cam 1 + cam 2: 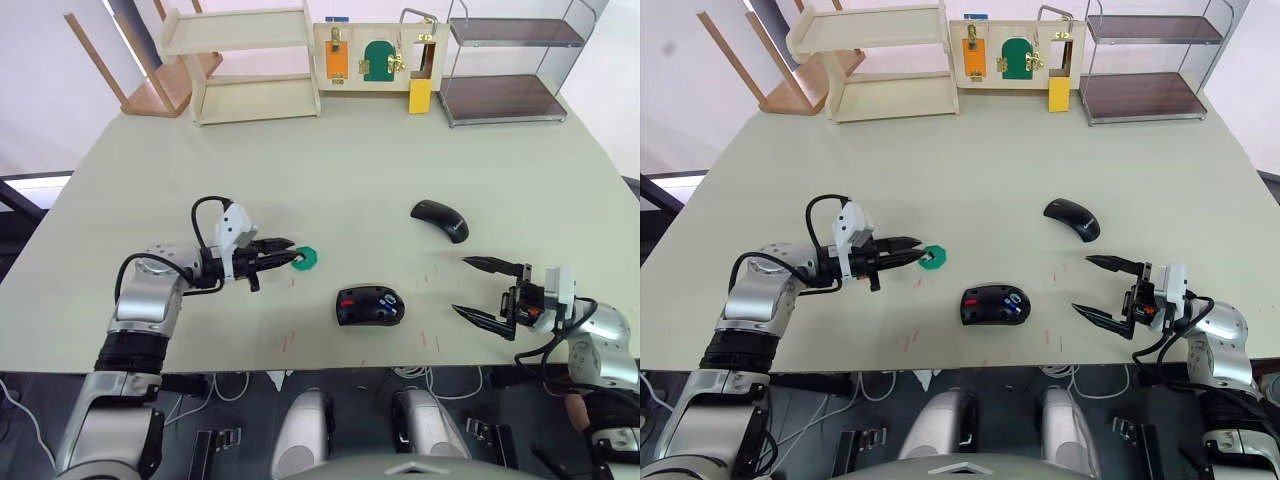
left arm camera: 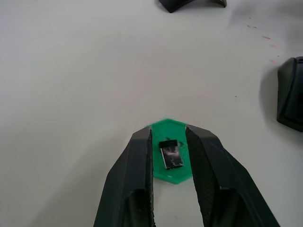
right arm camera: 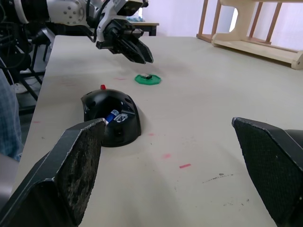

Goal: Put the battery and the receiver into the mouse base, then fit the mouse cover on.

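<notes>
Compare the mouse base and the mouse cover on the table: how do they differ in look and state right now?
The mouse base lies open side up, showing red parts and the blue battery inside; the mouse cover is a plain glossy shell with no red showing. The base sits nearer the table's front edge, between the two grippers; the cover lies farther back, toward the right. Both are black, mouse-sized, and untouched by either gripper.
</notes>
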